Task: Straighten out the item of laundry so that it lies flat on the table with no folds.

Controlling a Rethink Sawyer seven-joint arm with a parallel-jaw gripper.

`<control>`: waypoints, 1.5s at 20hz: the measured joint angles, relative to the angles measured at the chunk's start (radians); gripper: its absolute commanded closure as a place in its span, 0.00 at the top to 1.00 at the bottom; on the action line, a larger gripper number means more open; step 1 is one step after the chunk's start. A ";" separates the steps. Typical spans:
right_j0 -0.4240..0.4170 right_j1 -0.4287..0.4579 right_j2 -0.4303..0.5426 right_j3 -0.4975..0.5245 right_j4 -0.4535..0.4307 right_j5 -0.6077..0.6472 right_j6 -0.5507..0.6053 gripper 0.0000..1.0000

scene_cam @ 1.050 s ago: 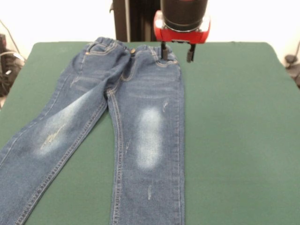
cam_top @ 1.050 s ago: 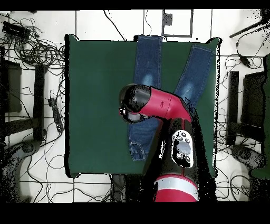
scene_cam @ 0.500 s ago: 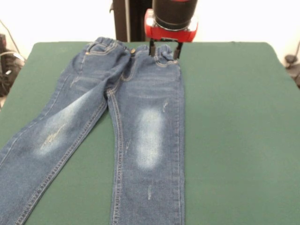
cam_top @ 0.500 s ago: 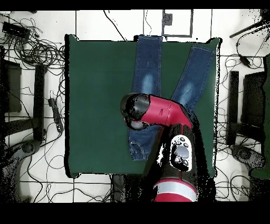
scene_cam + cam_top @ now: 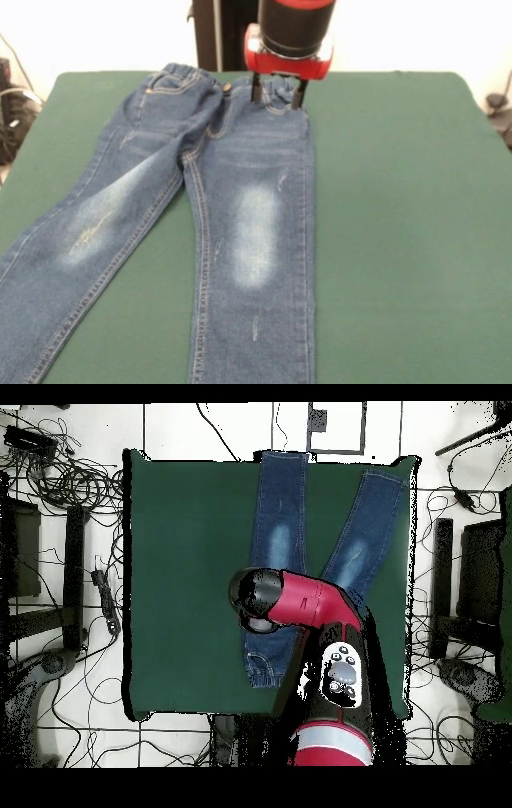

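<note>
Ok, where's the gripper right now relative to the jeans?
In the front view the gripper sits at the far end of the table, open over the jeans at the right end of their waistband.

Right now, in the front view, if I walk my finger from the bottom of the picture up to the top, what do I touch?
Jeans legs → faded thigh patch → elastic waistband → gripper over the waistband's corner → red and black arm.
</note>
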 measured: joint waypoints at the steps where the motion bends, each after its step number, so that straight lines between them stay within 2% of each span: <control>1: -0.001 0.002 0.000 0.001 0.000 -0.009 0.000 1.00; 9: -0.050 0.029 0.006 0.026 0.005 -0.071 0.000 1.00; 20: -0.150 0.048 0.052 0.112 0.064 -0.074 0.000 1.00; 30: -0.143 0.024 0.075 0.139 0.090 -0.045 0.000 1.00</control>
